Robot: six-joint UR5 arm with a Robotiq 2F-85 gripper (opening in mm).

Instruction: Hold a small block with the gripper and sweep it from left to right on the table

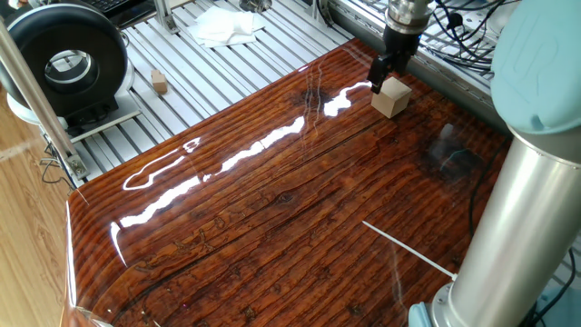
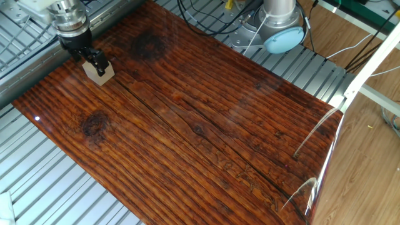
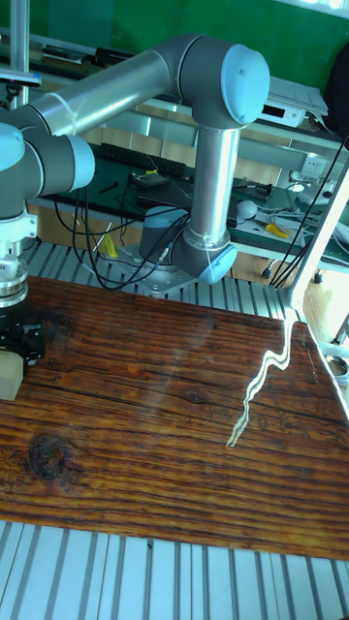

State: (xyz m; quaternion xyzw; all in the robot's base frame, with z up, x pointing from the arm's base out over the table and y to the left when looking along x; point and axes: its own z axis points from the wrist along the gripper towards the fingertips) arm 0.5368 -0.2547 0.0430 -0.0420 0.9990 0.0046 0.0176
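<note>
The small block (image 1: 391,98), a pale beige wooden cube, rests near the far corner of the glossy reddish-brown table (image 1: 272,209). My gripper (image 1: 385,74) hangs straight down over it, black fingers open and straddling the block's top edge. In the other fixed view the block (image 2: 100,74) lies at the table's (image 2: 206,125) upper left, with the gripper (image 2: 92,59) right on top of it. In the tall view the block (image 3: 9,377) is at the left edge under the gripper (image 3: 19,351). Whether the pads touch the block is not clear.
A tiny brownish block (image 1: 160,83) and a white cloth (image 1: 222,25) lie on the ribbed aluminium frame (image 1: 236,64) beyond the table. A black round device (image 1: 64,54) stands at the far left. The arm's silver column (image 1: 517,218) rises at the near right, cables (image 2: 212,15) behind it.
</note>
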